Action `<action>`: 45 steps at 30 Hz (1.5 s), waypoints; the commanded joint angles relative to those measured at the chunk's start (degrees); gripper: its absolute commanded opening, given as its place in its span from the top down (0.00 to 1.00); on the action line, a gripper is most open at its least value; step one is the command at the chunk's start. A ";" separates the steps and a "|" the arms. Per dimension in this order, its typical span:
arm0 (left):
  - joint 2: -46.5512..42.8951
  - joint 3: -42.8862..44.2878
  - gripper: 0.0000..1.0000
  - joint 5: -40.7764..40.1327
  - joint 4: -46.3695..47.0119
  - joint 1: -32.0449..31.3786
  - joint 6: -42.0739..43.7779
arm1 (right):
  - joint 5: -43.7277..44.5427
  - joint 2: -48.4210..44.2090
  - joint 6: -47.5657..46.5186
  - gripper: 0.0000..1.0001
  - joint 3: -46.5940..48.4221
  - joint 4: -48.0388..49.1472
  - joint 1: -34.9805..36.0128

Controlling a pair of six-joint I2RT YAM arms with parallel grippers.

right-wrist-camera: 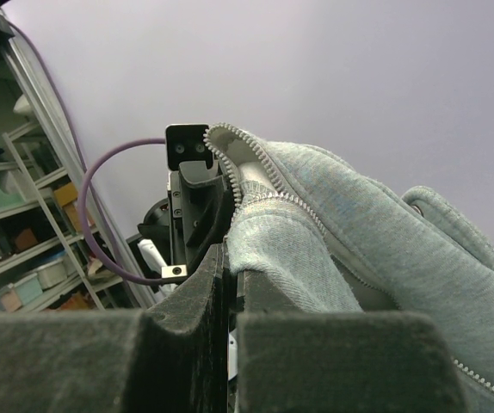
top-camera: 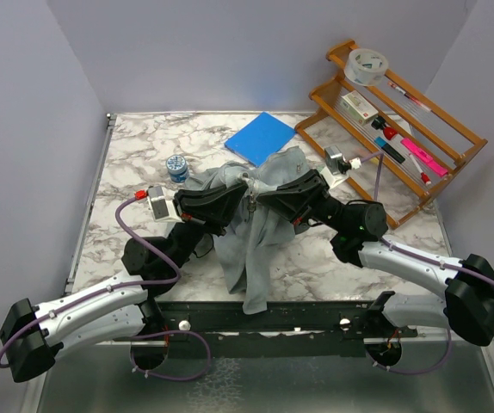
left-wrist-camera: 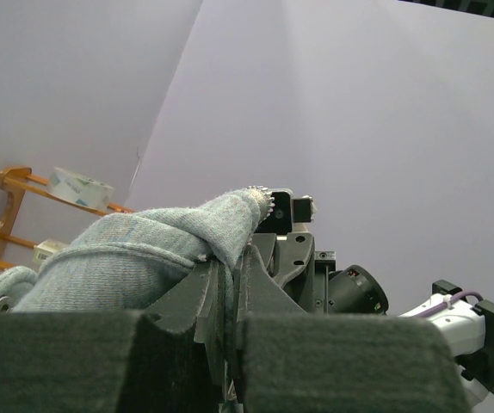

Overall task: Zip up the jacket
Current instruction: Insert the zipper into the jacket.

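1. The light grey fleece jacket [top-camera: 257, 231] lay bunched in the middle of the marble-patterned desk [top-camera: 135, 146], with one length of it trailing over the near edge.
2. The left hand [top-camera: 242, 201] reached in from the left and the right hand [top-camera: 262, 199] from the right. They met tip to tip at the jacket's raised front, where the pale zipper [top-camera: 250, 194] ran.
3. In the left wrist view, the left hand [left-wrist-camera: 231, 335] was closed on a fold of the jacket [left-wrist-camera: 135, 249], which was pinched between its dark padded fingers [left-wrist-camera: 66, 361]. The fabric peaked just above them, against the black tip of the right hand [left-wrist-camera: 288, 245].
4. In the right wrist view, the right hand [right-wrist-camera: 230, 335] was likewise clamped on the jacket [right-wrist-camera: 376, 232]. The zipper teeth [right-wrist-camera: 249, 162] curved over the top of the gripped edge, and the left hand [right-wrist-camera: 188, 194] stood just behind.
5. A flat blue pad [top-camera: 260, 136] lay far of the jacket, touching or slightly under its cloth.
6. A small bottle with a blue label [top-camera: 176, 167] stood just left of the jacket.
7. A wooden rack [top-camera: 458, 138] leaned at the far right corner, holding a tape roll [top-camera: 367, 65] and a pink marker [top-camera: 425, 157].
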 commanded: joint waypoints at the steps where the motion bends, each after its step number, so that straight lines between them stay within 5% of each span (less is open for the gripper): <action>1: -0.12 1.60 1.00 2.71 5.25 -0.13 -0.86 | 1.98 -0.10 -0.03 1.00 0.79 2.16 0.40; 45: 4.28 -1.05 1.00 5.15 3.47 -0.13 -0.64 | 9.39 -3.82 1.15 1.00 0.33 -4.29 0.47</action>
